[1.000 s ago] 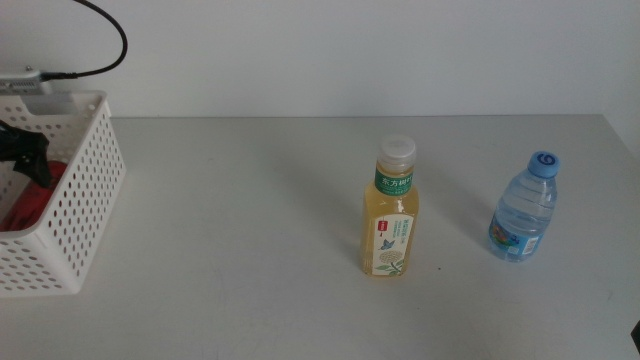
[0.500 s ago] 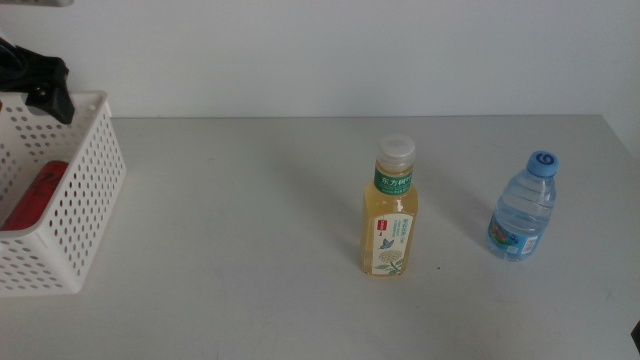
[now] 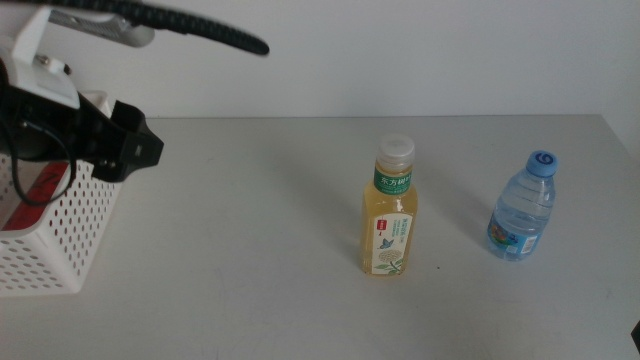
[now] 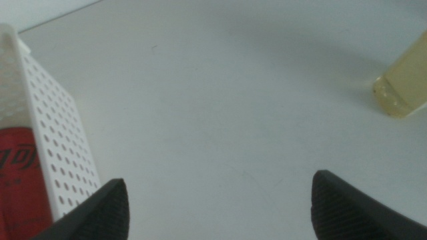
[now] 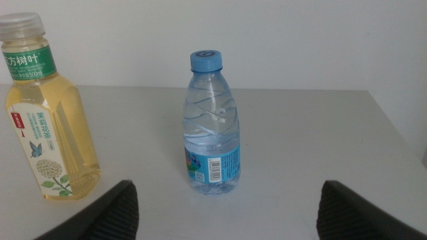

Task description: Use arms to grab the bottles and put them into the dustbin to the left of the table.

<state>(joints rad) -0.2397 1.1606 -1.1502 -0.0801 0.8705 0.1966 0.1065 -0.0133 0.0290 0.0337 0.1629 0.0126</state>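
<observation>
The red soda can lies inside the white perforated dustbin at the table's left edge. My left gripper hovers by the dustbin's right wall, open and empty; in its wrist view its jaws stand wide apart. The yellow tea bottle with a green label and white cap stands upright mid-table. To its right stands the clear blue-capped water bottle, also upright. My right gripper is open, facing both bottles from near the table's front, out of the middle view.
The light-grey table stretches wide between the dustbin and the tea bottle. A black cable arcs over the left arm. A white wall runs behind the table's far edge.
The left arm rose out of the dustbin and swung right, leaving the red can inside. Both bottles stayed put.
</observation>
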